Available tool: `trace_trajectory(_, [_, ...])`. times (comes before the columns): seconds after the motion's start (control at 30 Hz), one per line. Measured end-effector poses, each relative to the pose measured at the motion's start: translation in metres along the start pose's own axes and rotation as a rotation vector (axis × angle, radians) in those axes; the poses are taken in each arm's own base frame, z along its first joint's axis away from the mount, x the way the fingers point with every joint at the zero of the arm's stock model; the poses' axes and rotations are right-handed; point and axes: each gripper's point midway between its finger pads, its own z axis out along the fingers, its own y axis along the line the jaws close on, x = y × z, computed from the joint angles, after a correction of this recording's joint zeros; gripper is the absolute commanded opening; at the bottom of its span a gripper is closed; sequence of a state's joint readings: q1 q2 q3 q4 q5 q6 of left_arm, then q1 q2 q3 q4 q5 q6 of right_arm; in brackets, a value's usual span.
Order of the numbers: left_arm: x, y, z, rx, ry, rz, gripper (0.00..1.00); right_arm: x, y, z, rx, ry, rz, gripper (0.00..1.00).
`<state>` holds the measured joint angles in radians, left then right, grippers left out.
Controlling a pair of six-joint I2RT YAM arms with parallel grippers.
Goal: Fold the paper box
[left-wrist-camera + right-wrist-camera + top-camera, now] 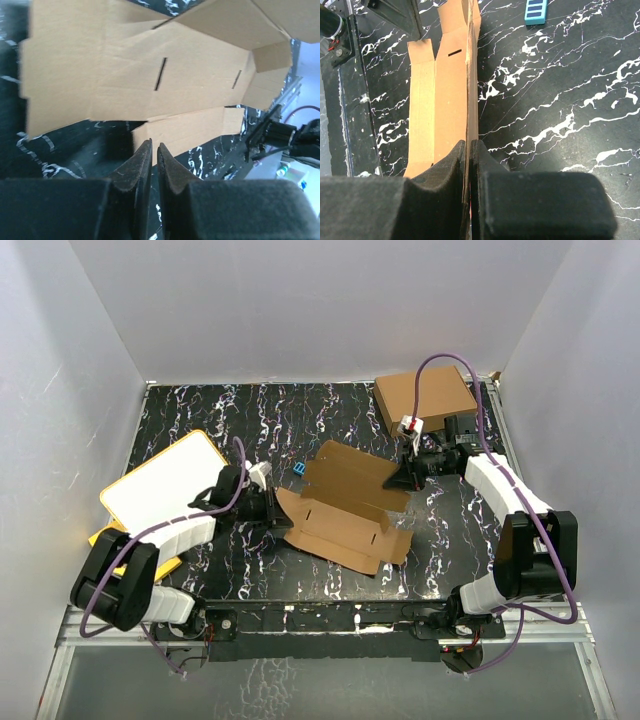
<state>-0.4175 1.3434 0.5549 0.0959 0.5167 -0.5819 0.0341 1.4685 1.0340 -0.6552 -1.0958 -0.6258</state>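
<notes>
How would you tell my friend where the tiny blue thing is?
Find the black white-veined table, then the partly folded brown cardboard box in its middle. Just off that box's far left edge lies the small blue rectangular block. It is the only blue thing, much smaller than everything nearby.

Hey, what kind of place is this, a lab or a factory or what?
Probably a robotics lab test cell: plain white walls box in a black marbled table, a left arm and a right arm are bolted at its near edge, and a paper box lies between them.
</notes>
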Motion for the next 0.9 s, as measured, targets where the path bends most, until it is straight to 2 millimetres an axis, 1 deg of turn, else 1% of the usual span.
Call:
trace_trajectory(0.1, [0.004,-0.011,0.007,0.048,0.021,0.007,0.08,0.000,0.001,0.001,-0.005,0.002,-0.002,0.08])
trace_trajectory(0.27, [0.021,-0.016,0.023,0.078,0.083,-0.012,0.11,0.000,0.004,0.004,-0.016,0.004,-0.004,0.08])
trace_trajectory(0.37, [0.025,-0.019,0.026,0.088,0.100,-0.018,0.19,0.001,0.005,0.004,-0.017,0.005,-0.004,0.08])
trace_trajectory(0.47, [0.023,-0.017,0.023,0.067,0.090,0.000,0.35,0.001,0.005,0.004,-0.018,0.005,-0.003,0.08])
trace_trajectory(0.53, [0.018,-0.014,0.017,0.025,0.066,0.031,0.42,0.001,0.005,0.004,-0.017,0.005,-0.004,0.08])
trace_trajectory(0.7, [-0.006,-0.008,-0.005,-0.096,-0.041,0.125,0.44,0.004,0.005,0.005,-0.019,0.008,0.003,0.08])
trace_trajectory(0.77, [-0.007,-0.002,-0.009,-0.132,-0.047,0.139,0.43,0.005,0.006,0.005,-0.020,0.010,0.006,0.08])
trace_trajectory(0.9, [0.001,0.007,-0.007,-0.155,-0.012,0.126,0.38,0.005,0.006,0.005,-0.020,0.010,0.006,0.08])
